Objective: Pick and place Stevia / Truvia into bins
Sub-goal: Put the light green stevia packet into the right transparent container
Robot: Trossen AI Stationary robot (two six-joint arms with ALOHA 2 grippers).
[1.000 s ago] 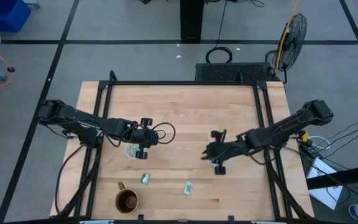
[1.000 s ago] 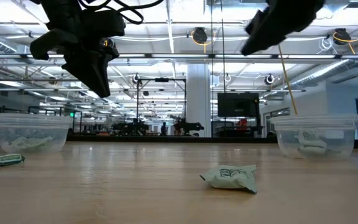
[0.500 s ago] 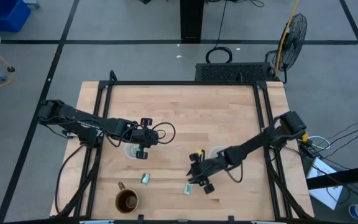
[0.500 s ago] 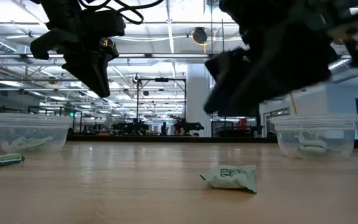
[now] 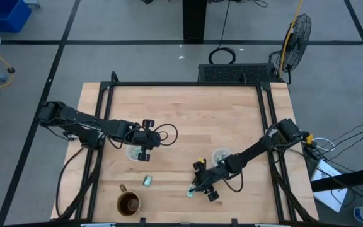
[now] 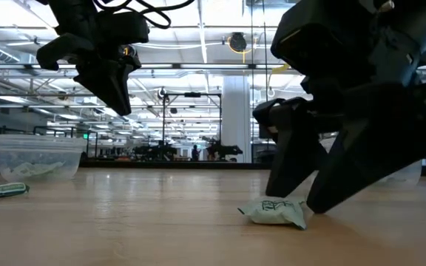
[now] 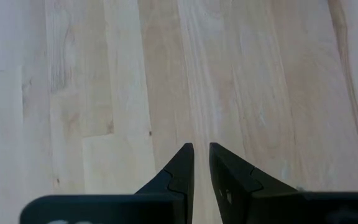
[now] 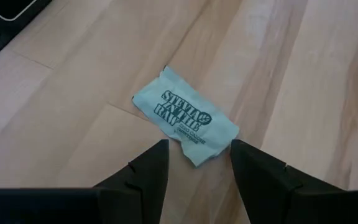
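A green-and-white Stevia packet (image 8: 185, 124) lies flat on the wood near the table's near edge, also seen in the high view (image 5: 191, 191) and the low view (image 6: 276, 212). My right gripper (image 8: 197, 146) is open and low over it, one finger on either side of the packet's end, fingertips close to the table (image 6: 302, 199). A second packet (image 5: 147, 181) lies to its left. Two clear cups hold packets: the left cup (image 5: 133, 152) and the right cup (image 5: 220, 156). My left gripper (image 5: 145, 148) hangs nearly shut above bare wood to the right of the left cup, holding nothing (image 7: 201, 149).
A brown mug (image 5: 129, 203) with a handle stands near the table's near edge, left of the packets. Black frame rails (image 5: 270, 126) run along the table's sides. Bare wood stretches across the table's far half. In the low view the left cup (image 6: 39, 157) stands at the left.
My right gripper has swung from beside the right cup toward the table's near edge and leftward, and come down until its open fingers straddle the packet's end. The packet has not moved. My left arm has kept still.
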